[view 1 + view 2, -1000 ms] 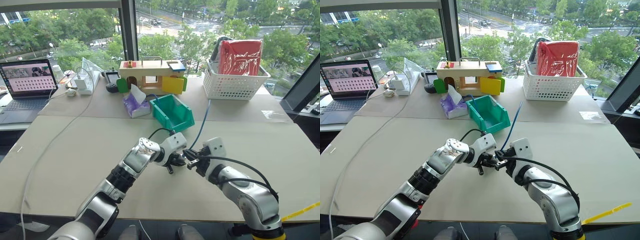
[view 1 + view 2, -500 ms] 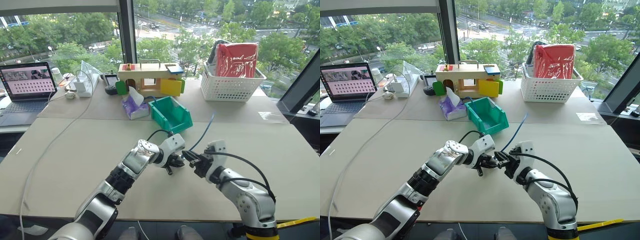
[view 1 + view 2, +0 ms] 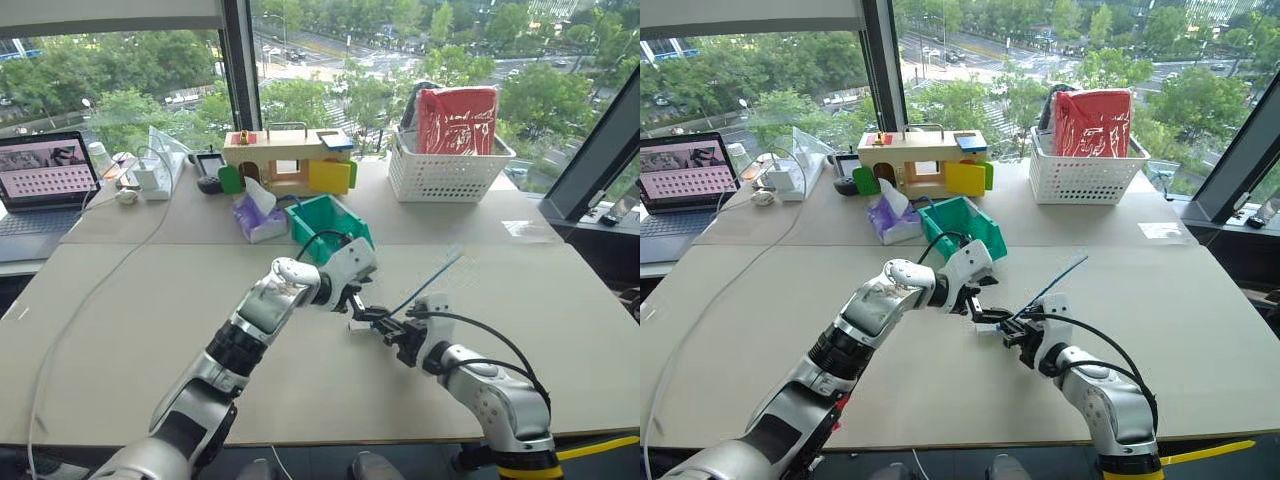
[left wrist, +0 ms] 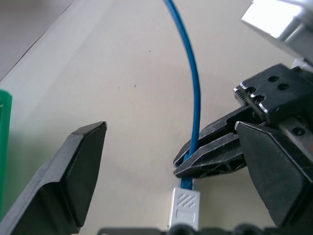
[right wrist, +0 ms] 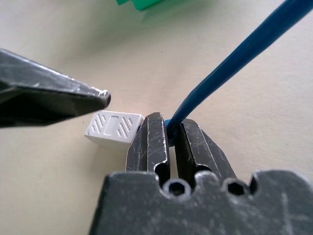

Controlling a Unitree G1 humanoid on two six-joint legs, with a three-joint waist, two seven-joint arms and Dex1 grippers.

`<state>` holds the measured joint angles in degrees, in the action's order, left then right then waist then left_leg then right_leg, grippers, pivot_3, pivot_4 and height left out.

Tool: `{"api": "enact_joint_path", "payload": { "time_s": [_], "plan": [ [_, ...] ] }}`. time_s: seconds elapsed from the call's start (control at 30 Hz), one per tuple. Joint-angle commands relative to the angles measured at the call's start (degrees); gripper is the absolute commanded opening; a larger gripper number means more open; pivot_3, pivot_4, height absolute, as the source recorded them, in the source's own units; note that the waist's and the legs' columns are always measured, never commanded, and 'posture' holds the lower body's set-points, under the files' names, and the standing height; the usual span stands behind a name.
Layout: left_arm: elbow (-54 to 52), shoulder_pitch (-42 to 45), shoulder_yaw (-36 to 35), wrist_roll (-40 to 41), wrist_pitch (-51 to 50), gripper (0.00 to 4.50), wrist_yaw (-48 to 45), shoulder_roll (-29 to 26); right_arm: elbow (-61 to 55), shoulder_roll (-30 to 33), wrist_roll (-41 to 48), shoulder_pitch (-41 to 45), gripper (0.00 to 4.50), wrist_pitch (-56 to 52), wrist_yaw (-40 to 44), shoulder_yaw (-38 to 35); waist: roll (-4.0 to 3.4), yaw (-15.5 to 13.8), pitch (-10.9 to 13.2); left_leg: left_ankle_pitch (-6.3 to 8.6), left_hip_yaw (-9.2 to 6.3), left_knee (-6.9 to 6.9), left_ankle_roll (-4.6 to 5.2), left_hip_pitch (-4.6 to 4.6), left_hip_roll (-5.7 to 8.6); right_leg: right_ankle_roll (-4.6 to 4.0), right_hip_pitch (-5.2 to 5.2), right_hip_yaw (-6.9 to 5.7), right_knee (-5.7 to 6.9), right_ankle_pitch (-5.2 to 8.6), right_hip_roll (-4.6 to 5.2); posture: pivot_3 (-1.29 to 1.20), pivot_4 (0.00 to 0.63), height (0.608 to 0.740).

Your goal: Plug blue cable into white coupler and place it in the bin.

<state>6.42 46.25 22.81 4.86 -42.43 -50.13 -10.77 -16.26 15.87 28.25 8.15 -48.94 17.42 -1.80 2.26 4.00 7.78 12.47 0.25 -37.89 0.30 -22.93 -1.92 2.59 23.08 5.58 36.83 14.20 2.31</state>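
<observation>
Blue cable [image 4: 194,122] sits plugged into the white coupler [image 5: 114,128], pinched by the right gripper [image 5: 169,142]; left gripper [image 4: 166,166] gapes. Bin [image 3: 962,222] waits at eleven o'clock, delivery pending.

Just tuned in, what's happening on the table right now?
The right gripper is shut on the blue cable, whose end sits in the white coupler. The left gripper stands open around the coupler without gripping it. The bin waits farther back on the table.
</observation>
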Motion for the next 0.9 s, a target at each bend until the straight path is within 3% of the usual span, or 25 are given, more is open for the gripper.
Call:
{"api": "enact_joint_path", "payload": {
  "time_s": [0.03, 0.27, 0.47, 0.67, 0.9],
  "plan": [
    [-1.2, 0.7, -0.5, 0.7, 1.4, 4.44, -0.8, -1.0, 1.4, 2.1, 0.5, 1.4, 0.00, -4.2, -2.1, -4.9, -0.19, -0.1, 0.2, 0.00, -0.02, 0.00, 0.00, -0.04, 0.00, -0.01, 0.04, 0.00, 0.00, 0.00, -0.02, 0.00, 0.150, 0.715],
    [-4.1, -0.3, -5.4, 5.8, 3.7, 4.44, -5.7, -5.1, 1.3, 5.9, 5.4, 10.7, 0.00, -6.2, -3.1, -15.6, -0.40, -1.5, 0.6, -0.05, -0.01, -0.02, -0.03, -0.46, 0.20, 0.11, 0.30, 0.01, -0.11, -0.05, 0.17, 0.00, 0.150, 0.715],
    [-6.2, -3.0, -9.9, 7.9, 5.6, 4.44, -6.7, -10.6, 4.4, 8.1, 7.1, 21.3, 0.00, -6.2, -2.4, -18.0, -0.54, -1.3, 0.7, -0.05, -0.02, -0.02, -0.03, -1.32, 0.17, -0.31, 1.29, 0.01, 0.17, -0.30, 0.15, 0.00, 0.150, 0.715],
    [-9.4, -7.8, -15.3, 8.6, 7.9, 4.44, -2.4, -13.2, 19.3, 9.4, 0.6, 36.9, 0.00, 3.6, 3.2, -10.6, -0.68, -1.3, 1.2, -0.06, 0.00, -0.02, -0.04, -1.33, 0.19, -0.32, 1.26, -0.03, 0.12, -0.33, 0.19, 0.00, 0.150, 0.715],
    [-16.3, -16.1, -23.0, 8.6, 7.5, 4.44, 7.1, -14.7, 48.0, 5.2, -11.2, 54.0, 0.00, 20.8, 13.3, 1.7, -0.67, -1.4, 1.3, -0.06, 0.02, -0.02, -0.04, -1.38, 0.19, -0.36, 1.31, -0.04, 0.06, -0.35, 0.23, 0.00, 0.150, 0.715]
  ]
}}
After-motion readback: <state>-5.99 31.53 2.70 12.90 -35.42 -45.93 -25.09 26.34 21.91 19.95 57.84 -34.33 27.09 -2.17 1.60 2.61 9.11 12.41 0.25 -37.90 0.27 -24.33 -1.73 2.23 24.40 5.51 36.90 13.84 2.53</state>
